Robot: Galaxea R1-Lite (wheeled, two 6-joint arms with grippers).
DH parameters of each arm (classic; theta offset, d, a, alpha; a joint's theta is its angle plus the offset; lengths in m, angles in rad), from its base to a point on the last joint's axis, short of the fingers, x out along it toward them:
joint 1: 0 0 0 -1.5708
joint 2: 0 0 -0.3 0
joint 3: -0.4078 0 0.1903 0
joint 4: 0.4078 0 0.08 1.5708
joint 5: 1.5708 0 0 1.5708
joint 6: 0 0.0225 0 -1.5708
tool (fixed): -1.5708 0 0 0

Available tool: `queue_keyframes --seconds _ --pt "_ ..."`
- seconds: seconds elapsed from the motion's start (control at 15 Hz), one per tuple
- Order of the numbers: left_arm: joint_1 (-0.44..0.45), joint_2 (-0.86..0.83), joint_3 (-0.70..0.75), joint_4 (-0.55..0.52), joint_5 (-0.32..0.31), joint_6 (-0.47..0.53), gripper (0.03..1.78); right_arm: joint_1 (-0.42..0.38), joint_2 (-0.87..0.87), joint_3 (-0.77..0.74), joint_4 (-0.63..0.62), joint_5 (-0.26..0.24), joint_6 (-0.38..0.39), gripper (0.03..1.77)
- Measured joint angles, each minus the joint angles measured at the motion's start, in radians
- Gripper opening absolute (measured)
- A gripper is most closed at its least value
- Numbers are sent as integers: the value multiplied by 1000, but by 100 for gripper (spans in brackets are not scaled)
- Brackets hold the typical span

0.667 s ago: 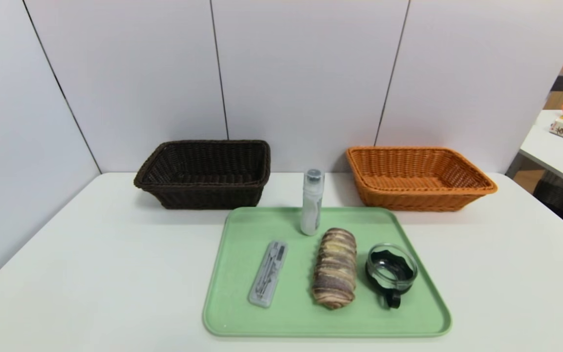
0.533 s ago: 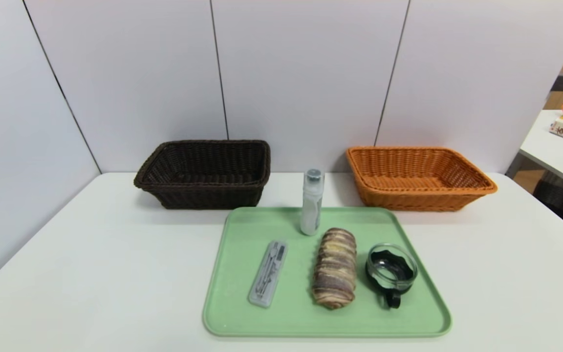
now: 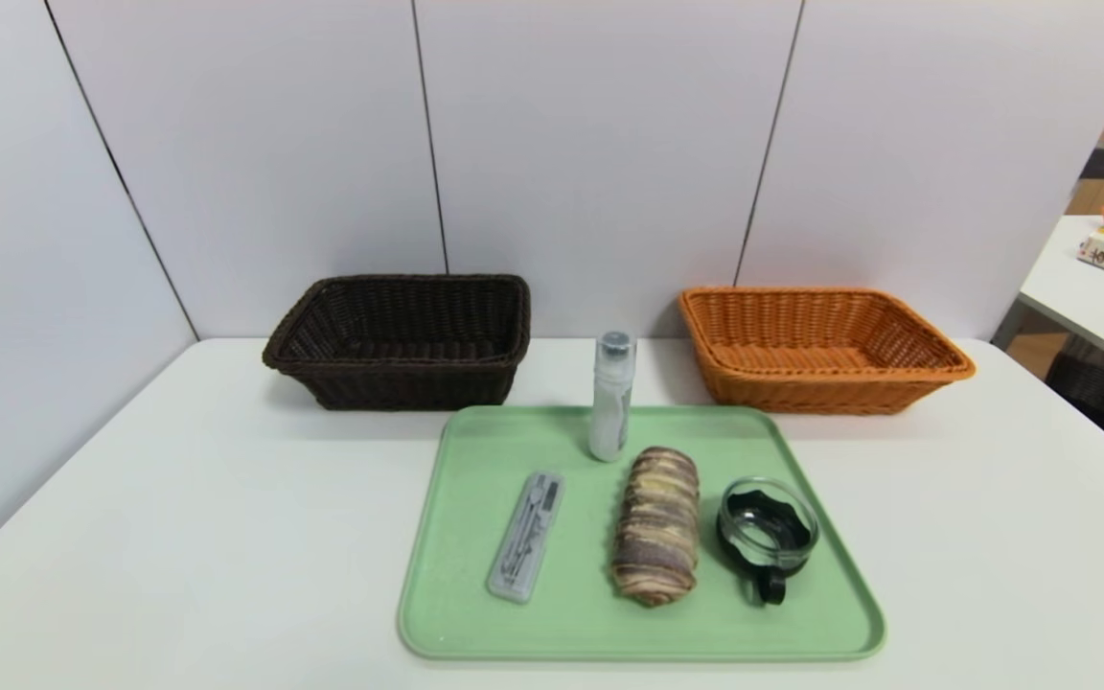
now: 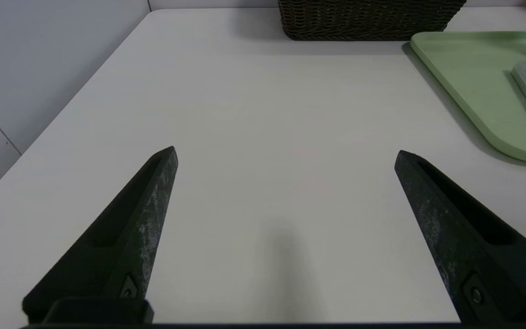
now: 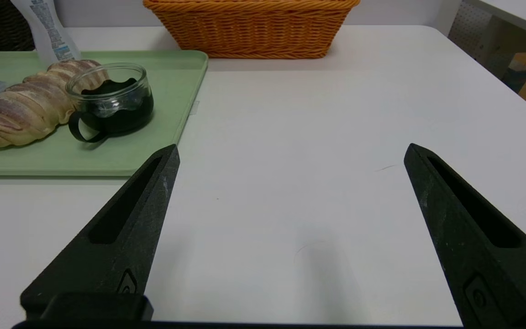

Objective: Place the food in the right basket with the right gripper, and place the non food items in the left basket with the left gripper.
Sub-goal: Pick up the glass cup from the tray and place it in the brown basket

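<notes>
Head view puts all four things on the green tray (image 3: 504,628): the tube (image 3: 611,398) upright at the far edge, the flat clear case (image 3: 525,537) on the left, the bread roll (image 3: 657,527) in the middle, the glass cup (image 3: 768,532) on the right. Your left gripper (image 4: 286,148) waits over the table's near left part, fingers wide apart with nothing between them; your right gripper (image 5: 292,145) hangs over the near right part, also spread and holding nothing.

Watch the roll first: it lies close beside the cup, so a finger you lower between them could shove the cup toward the tray's right rim. Squeeze too hard and the crust may crush. The tube looks tippy; a sideways brush would likely topple it. The case is so low that your fingertips could skim over it or press the tray. The cup needs your left arm to reach across toward the dark left basket (image 3: 408,388), risking a clash if your right arm is heading for the orange right basket (image 3: 816,393).
</notes>
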Motion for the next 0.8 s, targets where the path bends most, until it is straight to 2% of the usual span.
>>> queue_keyframes --seconds 0.8 --pt "0 0 0 1 0 4 169 0 0 0 0 2 -11 170"
